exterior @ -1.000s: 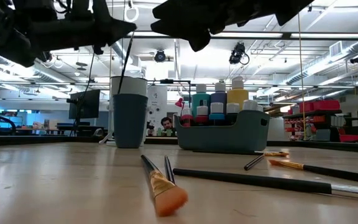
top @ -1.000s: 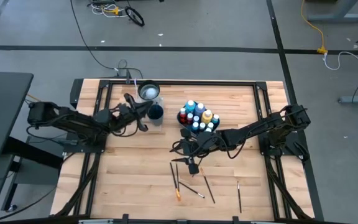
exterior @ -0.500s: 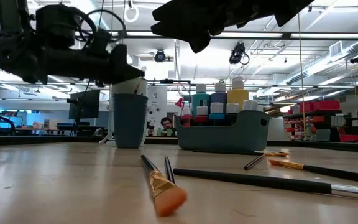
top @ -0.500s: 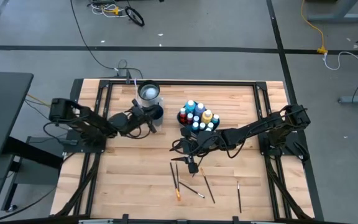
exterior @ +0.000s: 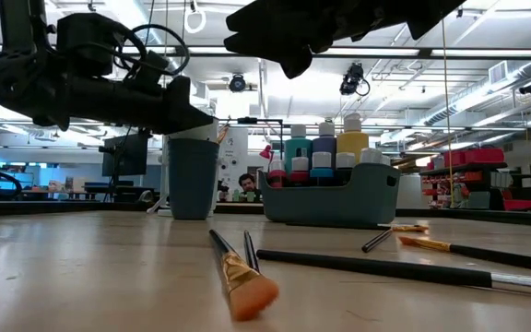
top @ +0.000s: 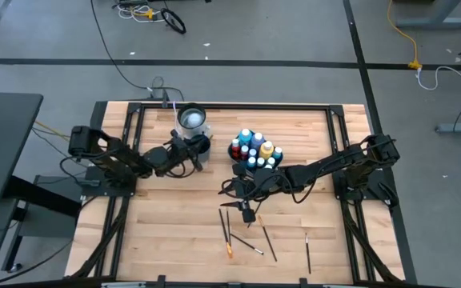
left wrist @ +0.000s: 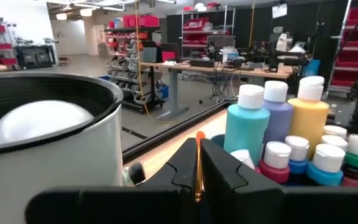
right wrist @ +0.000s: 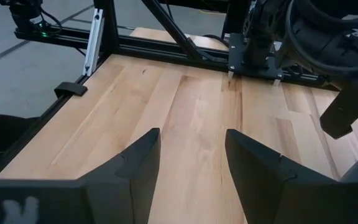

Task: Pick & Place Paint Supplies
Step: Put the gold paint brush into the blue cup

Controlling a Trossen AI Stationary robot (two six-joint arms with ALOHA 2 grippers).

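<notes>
Pinching a thin orange-tipped brush point(left wrist: 198, 163) between left gripper point(left wrist: 197, 167) fingers, beside the blue cup point(top: 201, 145) and white container point(left wrist: 48, 140). Hovering with right gripper point(right wrist: 190, 163) jaws spread above loose brushes point(top: 246, 236), near bottles point(top: 255, 150) in the tray point(exterior: 330, 205).

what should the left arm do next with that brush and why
Probably open the jaws a bit more and let the brush drop: the left gripper holds it only in a narrow gap, over the dark blue cup.

Six brushes point(top: 227, 232) on the table point(top: 166, 232), about ten paint bottles point(top: 254, 150).
</notes>
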